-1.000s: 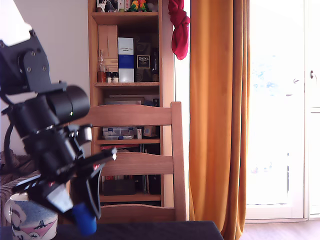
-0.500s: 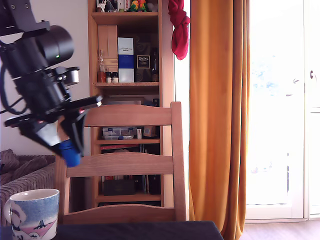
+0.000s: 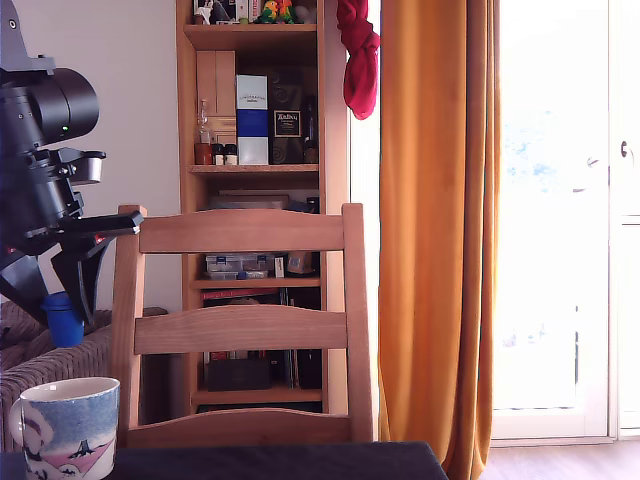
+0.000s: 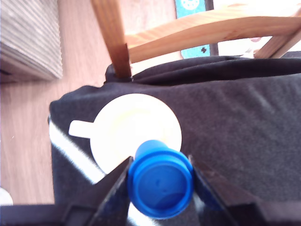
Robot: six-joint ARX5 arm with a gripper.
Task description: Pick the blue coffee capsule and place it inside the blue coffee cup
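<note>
The blue coffee capsule (image 3: 63, 320) hangs in the air at the exterior view's left, with my gripper (image 3: 62, 318) shut on it. The wrist view shows the capsule (image 4: 160, 181) squeezed between my two dark fingers (image 4: 114, 188). The blue coffee cup (image 3: 70, 427), a speckled light-blue mug with a pink and white picture, stands on the dark cloth below the capsule and slightly to the exterior view's right. From above, the cup (image 4: 120, 127) shows a white empty inside and a handle, and the capsule overlaps its rim.
A wooden chair (image 3: 240, 325) stands behind the dark-covered table (image 4: 235, 136). A bookshelf (image 3: 255, 150) and an orange curtain (image 3: 435, 230) fill the background. A wicker seat (image 3: 40, 365) sits at the exterior view's left. The table's edge runs close beside the cup.
My arm has risen from just beside the cup and swung to the exterior view's left, carrying the capsule with it. The cup has stayed where it was.
</note>
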